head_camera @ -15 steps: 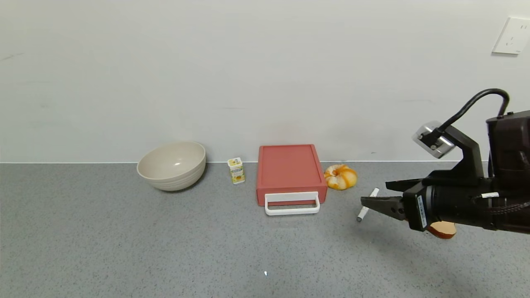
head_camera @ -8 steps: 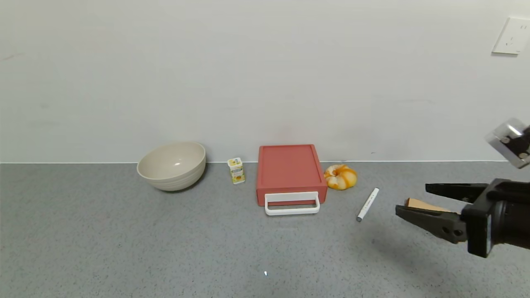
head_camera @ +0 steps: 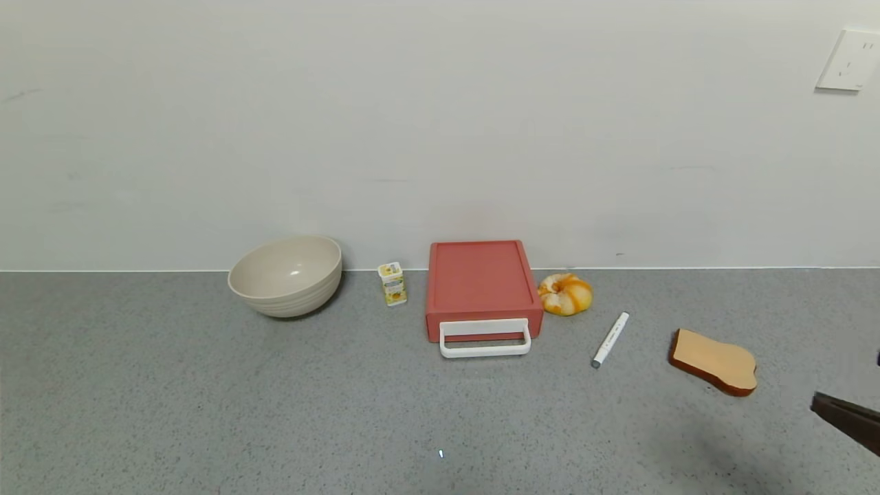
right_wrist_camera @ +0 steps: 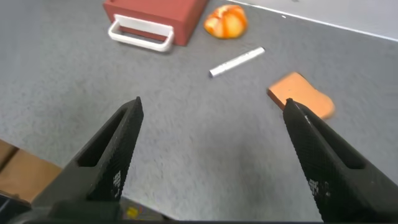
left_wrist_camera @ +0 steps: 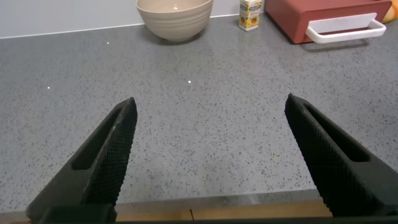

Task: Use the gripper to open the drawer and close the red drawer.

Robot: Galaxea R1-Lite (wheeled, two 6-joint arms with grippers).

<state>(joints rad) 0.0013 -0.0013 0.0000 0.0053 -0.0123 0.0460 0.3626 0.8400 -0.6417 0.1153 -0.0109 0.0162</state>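
The red drawer (head_camera: 481, 283) stands against the back wall at the table's middle. It looks pushed in, with its white loop handle (head_camera: 485, 338) at the front. It also shows in the right wrist view (right_wrist_camera: 155, 14) and the left wrist view (left_wrist_camera: 329, 14). My right gripper (right_wrist_camera: 214, 104) is open and empty, far to the right of the drawer over the near table. Only one of its fingers (head_camera: 847, 416) shows at the head view's right edge. My left gripper (left_wrist_camera: 210, 101) is open and empty, well above the table's near edge, out of the head view.
A beige bowl (head_camera: 285, 275) and a small yellow carton (head_camera: 392, 283) stand left of the drawer. An orange bread roll (head_camera: 565, 293), a white marker (head_camera: 610, 339) and a toast slice (head_camera: 715, 361) lie to its right. A wall socket (head_camera: 847, 59) is at the upper right.
My right arm has pulled back to the right and toward the near edge, almost leaving the head view and uncovering the toast slice. The drawer has not moved.
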